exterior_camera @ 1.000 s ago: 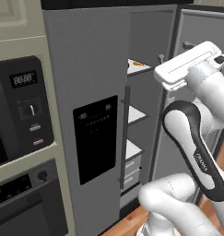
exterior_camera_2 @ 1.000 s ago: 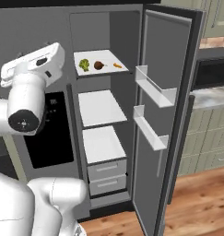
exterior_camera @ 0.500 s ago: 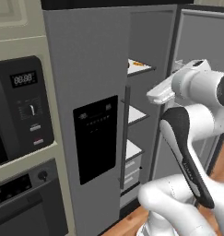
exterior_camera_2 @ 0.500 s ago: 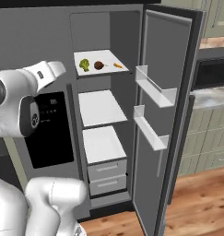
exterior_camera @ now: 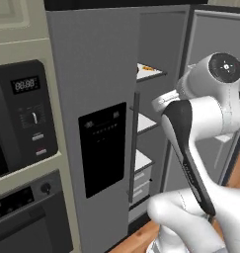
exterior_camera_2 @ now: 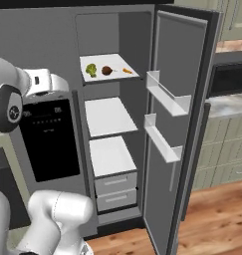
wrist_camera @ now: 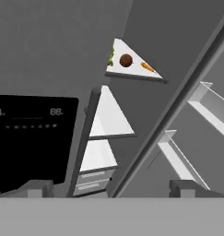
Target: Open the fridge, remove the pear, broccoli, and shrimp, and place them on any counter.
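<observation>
Standing at the far left in the left base view is a black wall oven with a digital display [exterior_camera: 25, 118], and just beside it the tall grey side-by-side fridge [exterior_camera_2: 58, 45], whose left door is shut and carries a black dispenser panel [exterior_camera_2: 48, 139]. Right of that panel the fridge's right compartment is exposed, with its grey door [exterior_camera_2: 180, 119] swung wide and two pale door bins fixed to its inner face. On the top white shelf [exterior_camera_2: 120, 77] three items lie in a row, apart from one another: the small lumpy yellow-green broccoli [exterior_camera_2: 91, 69] at the left, the reddish-brown pear [exterior_camera_2: 107, 70] in the middle, and the tiny orange shrimp [exterior_camera_2: 127, 71] at the right. In the hand view the pear [wrist_camera: 126, 60] and shrimp [wrist_camera: 147, 67] show on that same shelf, well apart from the pincer [wrist_camera: 111, 188]. Its two grey finger tips stand wide apart at the bottom of that view, released and grasping nothing. Two lower white shelves and two drawers sit beneath. At the far right, beyond the open door, the grey-white marbled bench [exterior_camera_2: 227, 103] runs over pale sage-green cabinets.
</observation>
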